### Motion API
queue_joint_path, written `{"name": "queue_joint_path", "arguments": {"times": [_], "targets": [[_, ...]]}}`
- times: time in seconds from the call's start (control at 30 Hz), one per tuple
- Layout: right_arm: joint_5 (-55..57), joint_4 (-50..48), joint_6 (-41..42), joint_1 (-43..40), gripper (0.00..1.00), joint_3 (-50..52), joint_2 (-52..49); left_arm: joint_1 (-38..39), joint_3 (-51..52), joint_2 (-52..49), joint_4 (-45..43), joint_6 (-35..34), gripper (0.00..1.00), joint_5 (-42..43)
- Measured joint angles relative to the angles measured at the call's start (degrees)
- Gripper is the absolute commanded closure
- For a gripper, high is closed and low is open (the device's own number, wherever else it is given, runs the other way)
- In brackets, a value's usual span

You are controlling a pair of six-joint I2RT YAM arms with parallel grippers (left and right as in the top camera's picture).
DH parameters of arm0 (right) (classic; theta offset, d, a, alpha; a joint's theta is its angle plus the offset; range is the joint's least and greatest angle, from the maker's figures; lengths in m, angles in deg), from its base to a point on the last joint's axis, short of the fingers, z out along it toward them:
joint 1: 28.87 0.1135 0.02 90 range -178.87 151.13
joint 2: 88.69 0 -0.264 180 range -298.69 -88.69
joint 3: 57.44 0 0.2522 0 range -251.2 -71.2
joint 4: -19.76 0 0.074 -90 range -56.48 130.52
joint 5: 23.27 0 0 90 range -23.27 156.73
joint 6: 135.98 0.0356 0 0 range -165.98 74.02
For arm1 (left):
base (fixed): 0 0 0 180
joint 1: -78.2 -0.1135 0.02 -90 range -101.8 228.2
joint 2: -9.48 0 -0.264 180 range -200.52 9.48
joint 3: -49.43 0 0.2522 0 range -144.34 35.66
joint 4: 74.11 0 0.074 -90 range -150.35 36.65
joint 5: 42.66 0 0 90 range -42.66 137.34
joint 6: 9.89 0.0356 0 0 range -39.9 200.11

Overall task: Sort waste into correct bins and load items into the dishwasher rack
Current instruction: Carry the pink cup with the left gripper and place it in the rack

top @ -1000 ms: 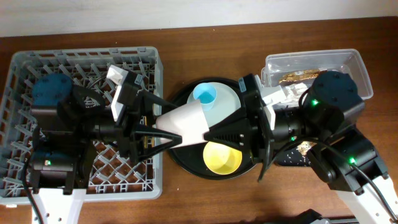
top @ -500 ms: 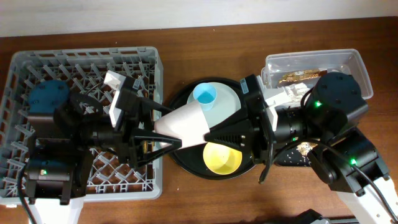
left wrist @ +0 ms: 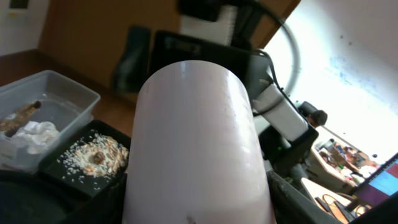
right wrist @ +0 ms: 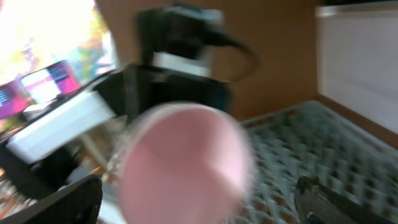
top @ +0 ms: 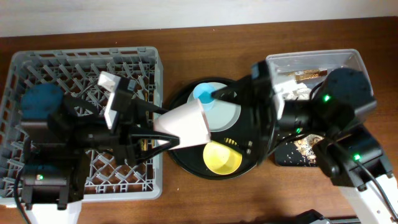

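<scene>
- Cups: two. A blue cup (top: 204, 94) upper centre of the overhead frame; a pink cup (top: 183, 124) just below and left of it.
- Plates: one, a pale plate (top: 225, 118), centre.
- Bowls: one, a yellow bowl (top: 222, 157), lower centre.
- Round trays: one, a round black tray (top: 186, 160), under the plate and bowl.
- Racks: one, a grey rack (top: 37, 62), filling the left half.
- Bins: two. A clear tub (top: 354, 59) upper right; a black bin (top: 283, 157) just below it.
- Waste: one white napkin (top: 287, 93) and one wrapper (top: 309, 74), both in the tub. Food scraps (top: 305, 146) in the black bin, too many crumbs to count.
- Robot arms: two. The left arm (top: 50, 143) at the left; the right arm (top: 342, 106) at the right.
</scene>
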Motion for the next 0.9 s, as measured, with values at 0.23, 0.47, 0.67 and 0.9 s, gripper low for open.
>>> {"name": "queue_joint_path", "arguments": {"times": [0.23, 0.47, 0.67, 0.9], "targets": [[4.7, 30.0, -2.4, -17.3, 0.01, -0.4, -2.0, -13.6, 0.0, -0.3, -0.2, -0.8, 0.55, 2.2], [21.1, 43.8, -2.9, -18.0, 0.01, -0.4, -9.8, -17.2, 0.0, -4.7, 1.6, -1.4, 0.55, -8.5], [23.5, 44.0, -2.9, -18.0, 0.01, -0.4, -19.3, -17.2, -0.2, -5.4, 17.6, 2.6, 0.57, -28.1], [24.0, 43.8, -2.9, -18.0, 0.01, -0.4, -29.2, -13.8, -14.5, -19.6, 43.4, 14.0, 0.57, -54.7]]}}
